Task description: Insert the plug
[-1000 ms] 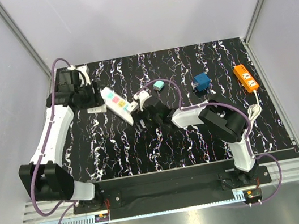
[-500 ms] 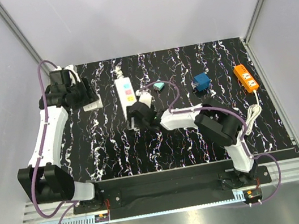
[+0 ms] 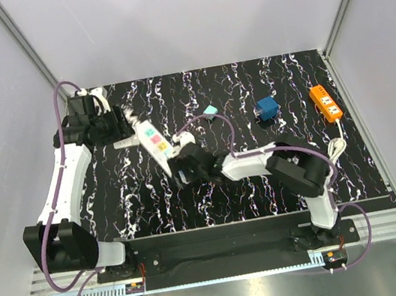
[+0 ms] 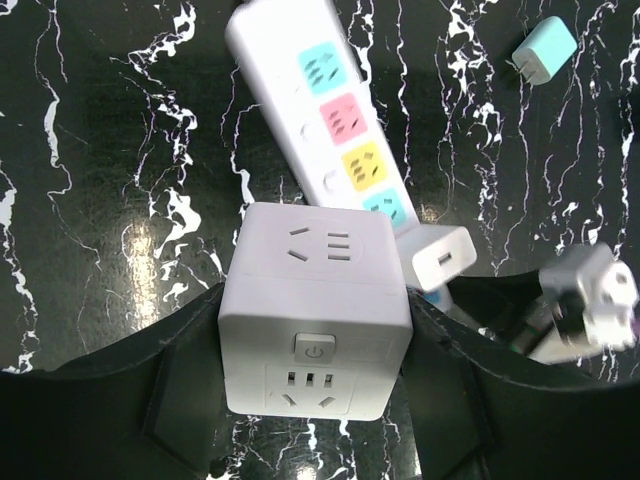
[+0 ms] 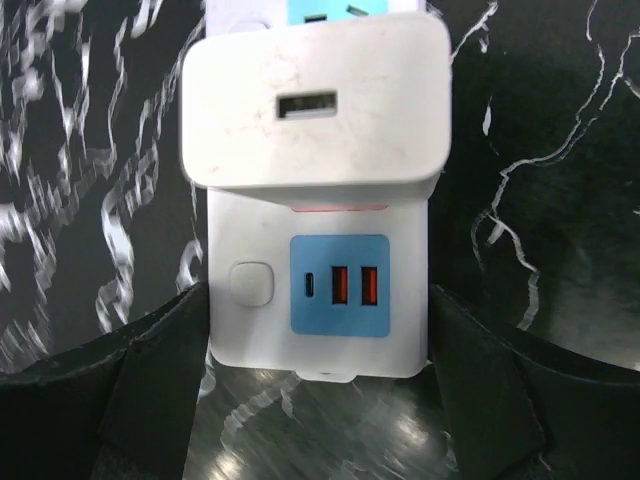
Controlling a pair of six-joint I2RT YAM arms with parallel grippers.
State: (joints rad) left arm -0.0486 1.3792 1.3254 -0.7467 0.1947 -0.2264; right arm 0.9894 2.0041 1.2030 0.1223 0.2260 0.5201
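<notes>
A: Nearest: right gripper (image 5: 318, 340), clenched on the USB end of the power strip (image 4: 325, 130). White adapter (image 5: 315, 105) over the last outlet; seating depth not discernible.
B: So: hold strip flat, press adapter down square, avoid twisting.
A: Farther: left gripper (image 4: 315, 400), clamped around cube socket (image 4: 315, 290), near strip's far end.
B: Keep clear. Beyond, teal plug (image 4: 545, 50), loose on table (image 3: 265, 182).

The worktop (image 3: 154, 201) is glossy black with white marble veining and soft glints. The strip (image 5: 318, 290), plug (image 5: 315, 110) and cube (image 4: 315, 260) are smooth white plastic; the plug is faintly scuffed, and the strip has matt pastel panels. The left end effector (image 4: 315, 310) has matt black fingers (image 4: 110, 400).
</notes>
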